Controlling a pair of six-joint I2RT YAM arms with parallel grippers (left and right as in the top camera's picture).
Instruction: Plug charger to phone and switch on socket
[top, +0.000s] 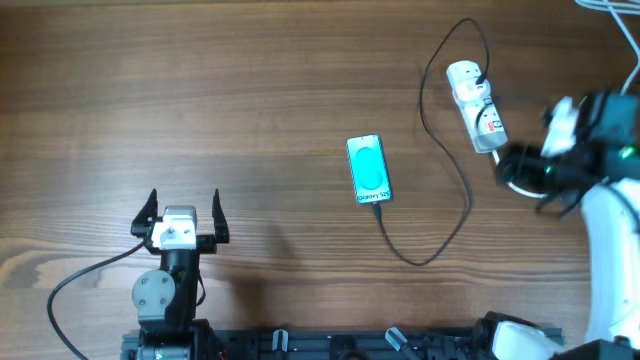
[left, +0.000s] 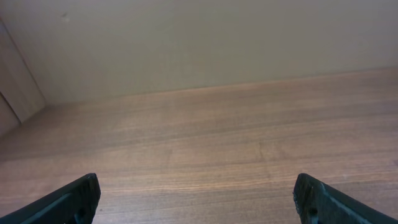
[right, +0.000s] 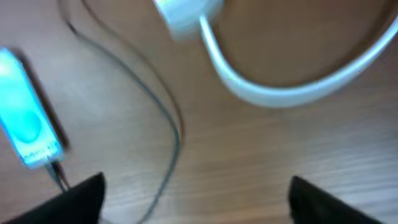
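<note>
Arms: left gripper (top: 182, 212) sits raised at the near-left of the table (top: 250, 100), fingers spread wide and empty, pointing away from the base; right gripper (right: 196, 199) hangs blurred at the far right, just beside the socket (top: 473, 105) where its thick white cord (right: 280, 93) leaves, fingers likewise spread, holding nothing. Count: one phone (top: 368, 170), one black cable (top: 440, 215), one socket. Phone lies flat mid-table, teal screen up with a light oval; the cable's tip meets its near end.
</note>
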